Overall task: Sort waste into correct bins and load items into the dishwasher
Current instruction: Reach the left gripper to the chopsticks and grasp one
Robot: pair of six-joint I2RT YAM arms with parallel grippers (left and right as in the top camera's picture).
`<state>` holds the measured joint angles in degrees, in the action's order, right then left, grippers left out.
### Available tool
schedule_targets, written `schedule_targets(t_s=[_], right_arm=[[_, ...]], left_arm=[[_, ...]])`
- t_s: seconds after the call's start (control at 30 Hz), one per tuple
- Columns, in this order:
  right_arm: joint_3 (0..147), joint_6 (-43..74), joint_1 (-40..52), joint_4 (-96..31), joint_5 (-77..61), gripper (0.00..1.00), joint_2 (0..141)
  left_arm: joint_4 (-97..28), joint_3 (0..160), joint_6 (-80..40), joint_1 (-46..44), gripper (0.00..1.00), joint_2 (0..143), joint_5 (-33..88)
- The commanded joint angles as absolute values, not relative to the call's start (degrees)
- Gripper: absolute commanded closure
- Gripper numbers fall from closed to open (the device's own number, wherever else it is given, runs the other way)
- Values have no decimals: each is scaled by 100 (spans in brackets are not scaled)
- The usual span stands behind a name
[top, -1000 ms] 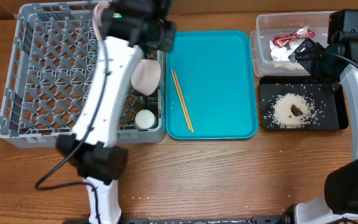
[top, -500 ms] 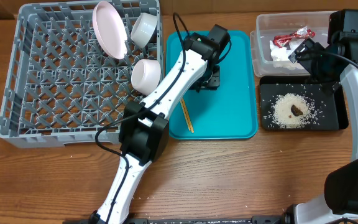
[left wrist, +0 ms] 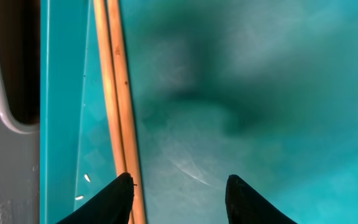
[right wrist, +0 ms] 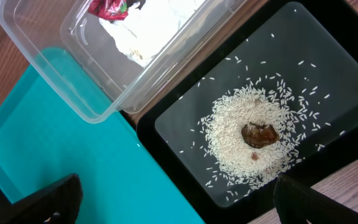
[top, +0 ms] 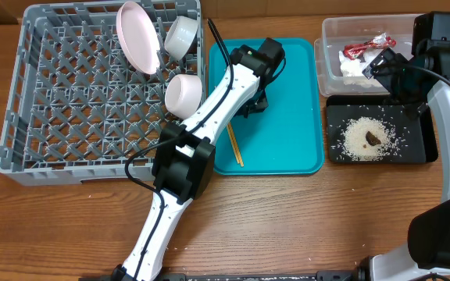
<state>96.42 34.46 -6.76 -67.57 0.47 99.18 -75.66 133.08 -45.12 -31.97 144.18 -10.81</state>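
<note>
My left gripper (top: 253,101) is open and low over the teal tray (top: 287,117). In the left wrist view my left gripper (left wrist: 179,194) has its left fingertip against the two wooden chopsticks (left wrist: 114,93); they lie flat near the tray's left rim (top: 235,148). My right gripper (top: 387,66) is open and empty above the bins; its fingers (right wrist: 42,199) stand wide apart. The clear tub (top: 334,47) holds the red wrapper (top: 358,51) and white napkin (top: 354,69). The black tray (top: 420,148) holds rice (top: 358,136) and the brown scrap (top: 373,138).
The grey rack (top: 69,101) holds the pink plate (top: 135,37) and two white bowls (top: 181,37) (top: 183,94) at its right side. My left arm hides the small cup. A few rice grains (left wrist: 82,180) lie on the teal tray.
My left arm has swung from the rack's right edge over to the teal tray, then shifted slightly left toward the chopsticks. The right arm has not moved.
</note>
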Motion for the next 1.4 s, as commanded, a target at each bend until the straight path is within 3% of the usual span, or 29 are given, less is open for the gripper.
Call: schedule_targets(t_s=[0.0,0.73,0.77,0.8,0.83,0.97,1.03,1.13,1.23,1.37], right_arm=[[9673,3430,-687,-6742,143,0,9902],[9673,3430,-687,-6742,143,0,9902],[9673,3430,-687,-6742,143,0,9902],[9673,3430,-687,-6742,143,0,9902],[9673,3430,-687,-6742,143,0,9902],[9673,3430,-687,-6742,143,0,9902],[9673,3430,-687,-6742,143,0,9902],[9673,3430,-687,-6742,143,0,9902],[9673,3430,-687,-6742,143,0,9902],[9673,3430,-687,-6742,143,0,9902]], left_arm=[[-7533,13235,-4674,-3059,52,14656,-1245],[-7415,13235,-4626,-3039,52,14993,-626],[-7437,13235,-4626,-3046,60,14993,-484],[-7472,13235,-4624,-3057,74,14993,-395],[-7518,13235,-4604,-3074,80,14995,-333],[-7581,13235,-4499,-3155,82,15045,-309],[-7550,13235,-4499,-3192,96,15071,-292],[-7323,13262,-4316,-3194,96,15065,-183],[-7159,13568,-3273,-3114,96,14982,607],[-7382,14529,-2311,-2908,96,14689,692]])
